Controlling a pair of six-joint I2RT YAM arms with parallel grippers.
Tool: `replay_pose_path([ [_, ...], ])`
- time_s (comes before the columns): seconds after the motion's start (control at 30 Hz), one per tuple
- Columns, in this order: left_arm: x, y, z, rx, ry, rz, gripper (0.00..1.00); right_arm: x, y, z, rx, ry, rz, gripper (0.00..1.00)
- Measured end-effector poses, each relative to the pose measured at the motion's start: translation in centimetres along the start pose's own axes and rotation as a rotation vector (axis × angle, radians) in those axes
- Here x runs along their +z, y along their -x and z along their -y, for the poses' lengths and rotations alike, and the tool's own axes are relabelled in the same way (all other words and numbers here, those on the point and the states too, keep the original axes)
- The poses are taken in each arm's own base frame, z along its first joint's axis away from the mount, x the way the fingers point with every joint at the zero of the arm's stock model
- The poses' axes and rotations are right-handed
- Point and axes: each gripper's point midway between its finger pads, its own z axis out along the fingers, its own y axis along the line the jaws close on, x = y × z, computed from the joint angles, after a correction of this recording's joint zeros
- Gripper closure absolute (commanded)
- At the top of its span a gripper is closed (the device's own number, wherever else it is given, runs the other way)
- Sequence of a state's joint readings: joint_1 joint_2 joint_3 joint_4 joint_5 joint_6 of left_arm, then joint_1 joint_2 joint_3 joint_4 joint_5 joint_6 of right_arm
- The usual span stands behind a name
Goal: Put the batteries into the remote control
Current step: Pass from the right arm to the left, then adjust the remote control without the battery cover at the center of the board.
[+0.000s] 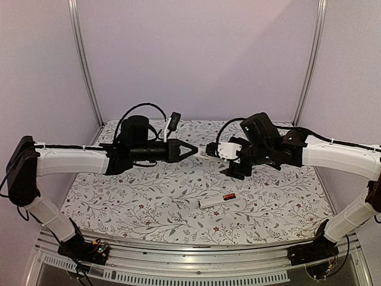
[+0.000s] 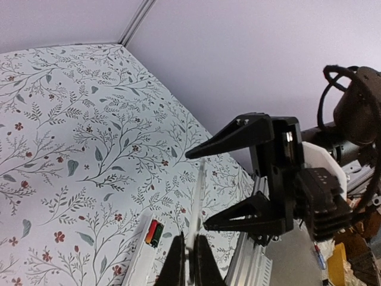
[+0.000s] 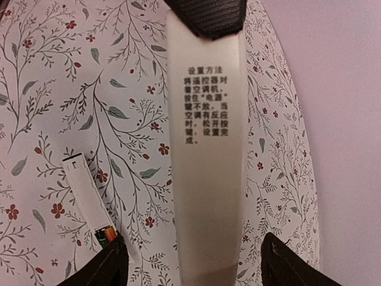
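Right wrist view: the left end effector (image 3: 205, 15) pinches a printed white strip (image 3: 205, 179), probably the cover; the right end effector (image 3: 202, 262) stands wide around it. The remote (image 3: 83, 190) lies lower left on the worktop (image 3: 47, 89), with the batteries (image 3: 107, 233) seemingly seated. Next, align the strip over them.

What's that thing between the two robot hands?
A white strip with printed writing, pinched by the left gripper and reaching between the open right gripper's fingers. The right wrist view shows it best.

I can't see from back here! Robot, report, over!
Left gripper shut on white cover strip. Right gripper open around it. Remote on table, batteries at its end, cover off.
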State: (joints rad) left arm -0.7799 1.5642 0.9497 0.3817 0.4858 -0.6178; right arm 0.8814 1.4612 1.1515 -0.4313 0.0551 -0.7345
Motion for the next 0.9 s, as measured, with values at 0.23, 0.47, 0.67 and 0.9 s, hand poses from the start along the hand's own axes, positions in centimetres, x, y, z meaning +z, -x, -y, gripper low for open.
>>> replay_pose_path([
  [0.23, -3.3, 2.7, -1.6, 0.068, 0.164, 0.098, 1.00, -0.5, -0.4, -1.9, 0.018, 0.084, 0.069, 0.17],
  [0.47, -9.6, 6.5, -2.3, 0.171, 0.390, 0.274, 1.00, 2.9, -2.3, -5.9, 0.020, 0.256, 0.021, 0.16],
  [0.67, -13.1, 7.1, -3.5, 0.197, 0.513, 0.337, 1.00, 8.0, -5.8, -10.6, 0.051, 0.461, -0.124, 0.19],
  [0.9, -13.8, 6.1, -4.9, 0.191, 0.577, 0.319, 1.00, 9.9, -6.3, -12.1, 0.080, 0.533, -0.157, 0.36],
])
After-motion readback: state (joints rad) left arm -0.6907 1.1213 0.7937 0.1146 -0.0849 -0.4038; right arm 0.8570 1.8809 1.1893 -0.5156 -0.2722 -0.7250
